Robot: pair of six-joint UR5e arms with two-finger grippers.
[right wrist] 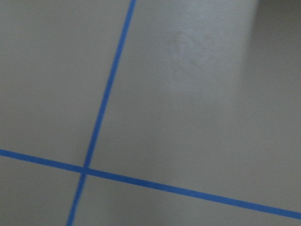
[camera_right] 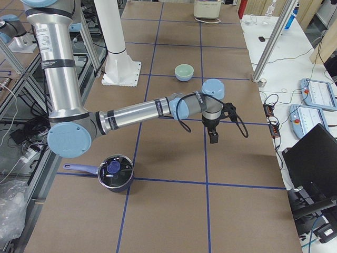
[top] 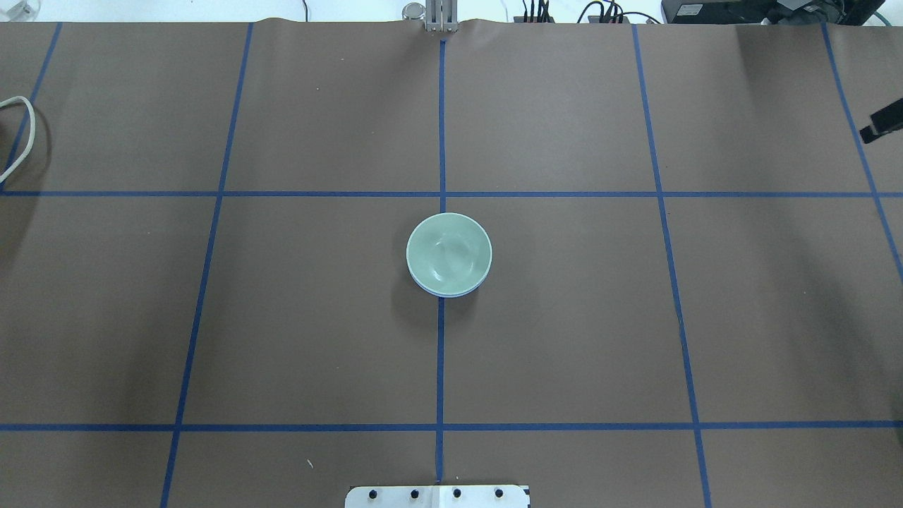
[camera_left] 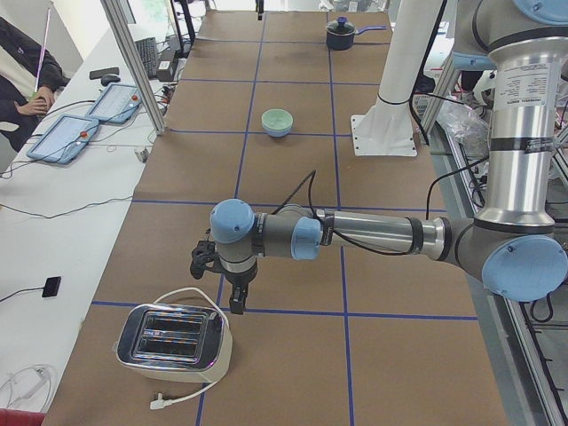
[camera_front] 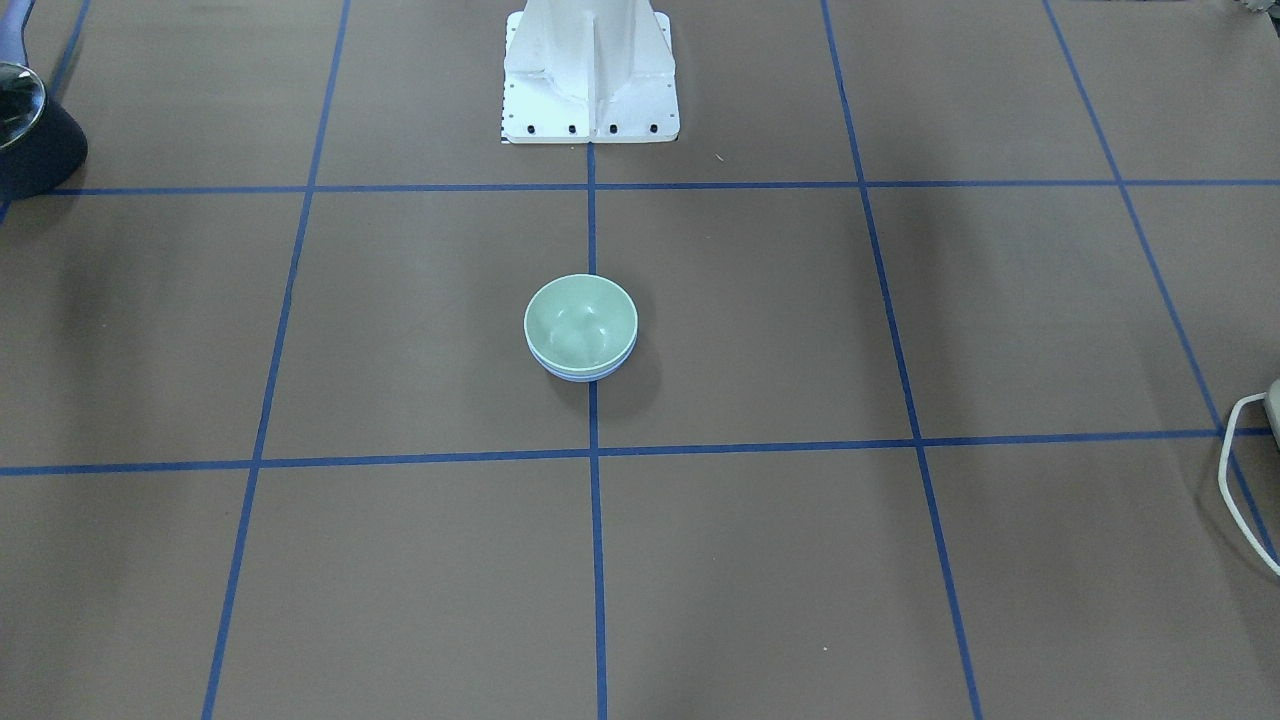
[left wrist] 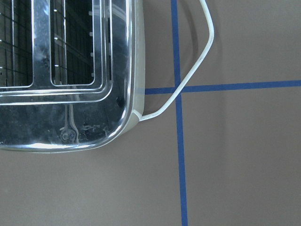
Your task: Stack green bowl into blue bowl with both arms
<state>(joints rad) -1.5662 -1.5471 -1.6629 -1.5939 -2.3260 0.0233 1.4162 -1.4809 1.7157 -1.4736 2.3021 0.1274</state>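
Pose: grey tubular left arm and right arm stretched level over brown desk, wrists down; left end effector and right end effector: cannot tell whether apart or together.

Bowls, two: one small round pale mint-green bowl and one small round periwinkle-blue bowl. Robot arms, two, both grey and tubular with light-blue joint caps: the left arm and the right arm. Black two-finger grippers, two, one per arm: the left gripper and the right gripper. One each: a chrome-and-white toaster, a dark lidded saucepan, a white central pedestal.
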